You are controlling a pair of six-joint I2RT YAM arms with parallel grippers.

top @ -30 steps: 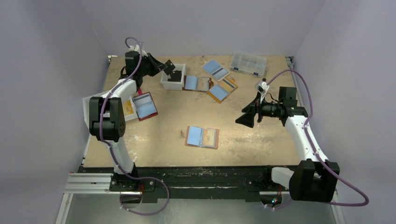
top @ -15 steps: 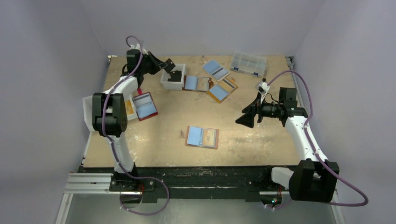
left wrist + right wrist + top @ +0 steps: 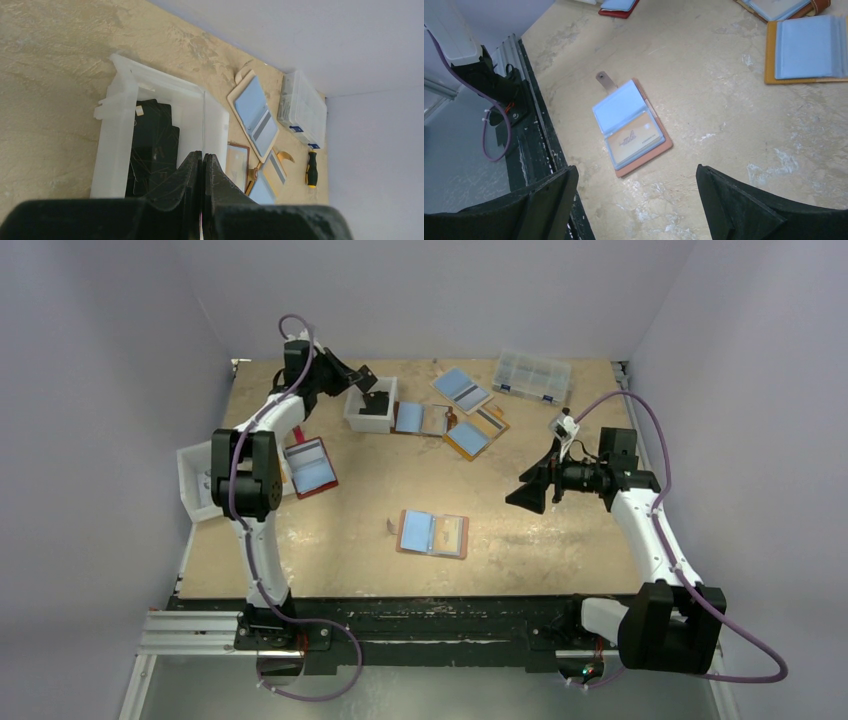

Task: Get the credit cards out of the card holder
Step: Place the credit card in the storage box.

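Two arms, same build: white link shells, black joint housings, black bases. Left arm, right arm. Purple cable loops along each arm, trails past base. Left hand and right hand matte black. Fingers wedge-shaped, broad at root, flat inner faces, fine scuffs. Small white cam block on right wrist.

Left gripper: black fingers pressed together, low centre of frame, in front of a white bin.
White bin: open-topped, on the tan tabletop; several dark cards lie inside.
Beyond it:
- cream wallet, lying open, light blue cards showing
- clear compartment box near the wall
- black-and-yellow screwdriver
- brown-edged wallet just beside the bin
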